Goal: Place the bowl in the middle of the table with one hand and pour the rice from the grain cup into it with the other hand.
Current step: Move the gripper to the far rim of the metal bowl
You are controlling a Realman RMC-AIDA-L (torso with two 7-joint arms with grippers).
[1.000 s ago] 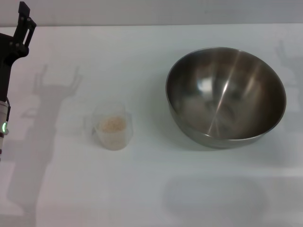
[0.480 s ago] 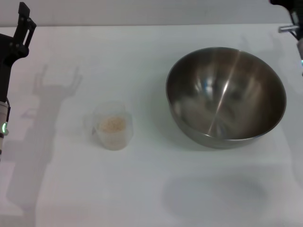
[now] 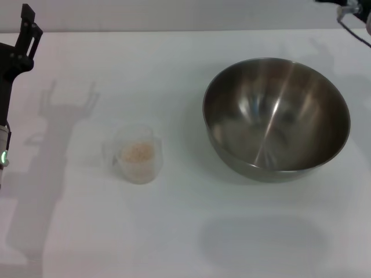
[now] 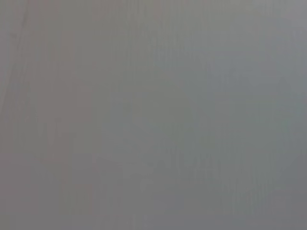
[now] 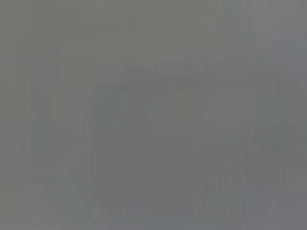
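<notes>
No readable txt, labels, brands or nos. anywhere. Grain cup (image 3: 137, 154), left of the bowl (image 3: 276, 119), shows no legible measure marks; bowl itself is plain steel, no stamp seen. Table (image 3: 174, 231) around the bowl is unmarked. Both wrist views: flat grey, nothing to read.
</notes>
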